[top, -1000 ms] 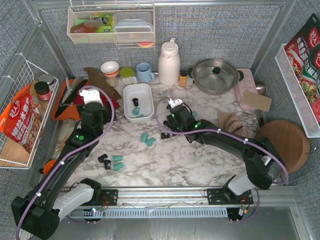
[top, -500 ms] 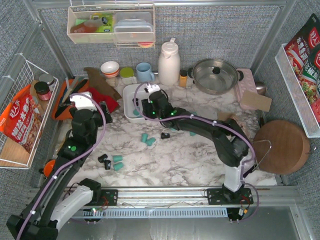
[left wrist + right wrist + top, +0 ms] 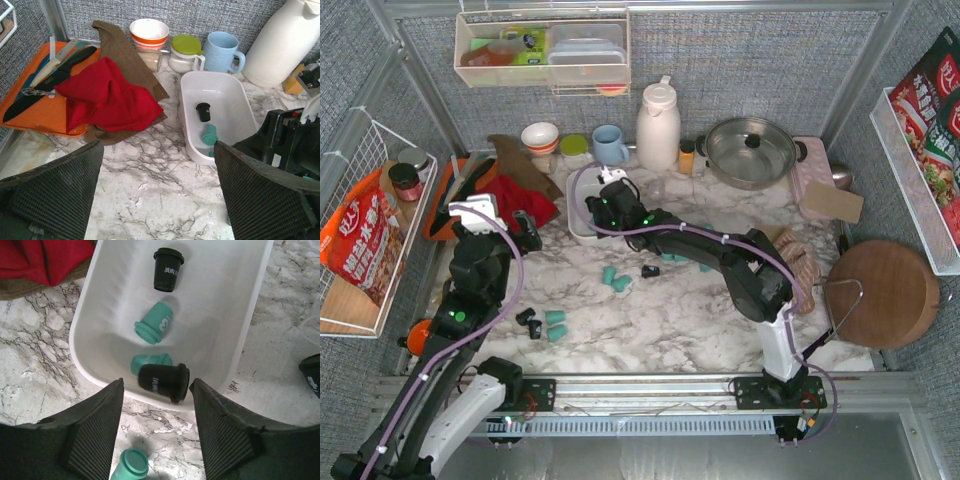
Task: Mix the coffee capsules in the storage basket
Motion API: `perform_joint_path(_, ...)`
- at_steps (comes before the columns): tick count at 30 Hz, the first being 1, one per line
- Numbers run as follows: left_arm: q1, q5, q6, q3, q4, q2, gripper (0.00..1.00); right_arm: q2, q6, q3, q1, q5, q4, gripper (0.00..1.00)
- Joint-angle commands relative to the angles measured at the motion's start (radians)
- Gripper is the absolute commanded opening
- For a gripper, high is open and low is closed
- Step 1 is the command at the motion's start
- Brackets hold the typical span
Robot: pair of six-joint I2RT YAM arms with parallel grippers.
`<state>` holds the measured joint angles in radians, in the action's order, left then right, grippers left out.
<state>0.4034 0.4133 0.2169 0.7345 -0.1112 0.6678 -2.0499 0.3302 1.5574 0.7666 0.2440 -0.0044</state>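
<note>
Above the storage basket [image 3: 242, 315], the right end effector [image 3: 156, 383], moved over from the table [image 3: 35, 360], now stands open, releasing a black coffee capsule [image 3: 165, 382] inside.

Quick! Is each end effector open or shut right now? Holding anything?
Left end effector: open, holding nothing.
Right end effector: open, with a black capsule loose between its jaws over the storage basket.
</note>
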Motion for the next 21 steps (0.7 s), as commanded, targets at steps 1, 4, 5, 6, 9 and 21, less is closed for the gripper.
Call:
perform_joint_path(1, 0.0, -0.024, -0.007, 0.003, 0.035, 0.007, 0.99, -0.018, -0.001, 0.027, 0.001, 0.026, -0.024, 0.64)
perform_joint_path(4, -0.002, -0.02, -0.008, 0.002, 0.036, 0.006, 0.99, -0.029, -0.007, 0.047, 0.001, 0.033, -0.04, 0.67)
perform_joint_path(5, -0.002, -0.018, -0.009, 0.0, 0.037, 0.006, 0.99, -0.028, -0.008, 0.046, 0.001, 0.032, -0.04, 0.67)
perform_joint_path(6, -0.002, -0.016, -0.01, -0.001, 0.038, 0.006, 0.99, -0.023, -0.007, 0.043, 0.002, 0.034, -0.039, 0.67)
perform_joint_path(9, -0.002, -0.015, -0.011, -0.001, 0.039, 0.007, 0.99, 0.004, -0.002, 0.02, 0.003, 0.023, -0.043, 0.67)
perform_joint_path(21, -0.012, -0.02, -0.011, -0.001, 0.042, 0.013, 0.99, 0.255, 0.062, -0.283, 0.056, 0.139, -0.149, 0.71)
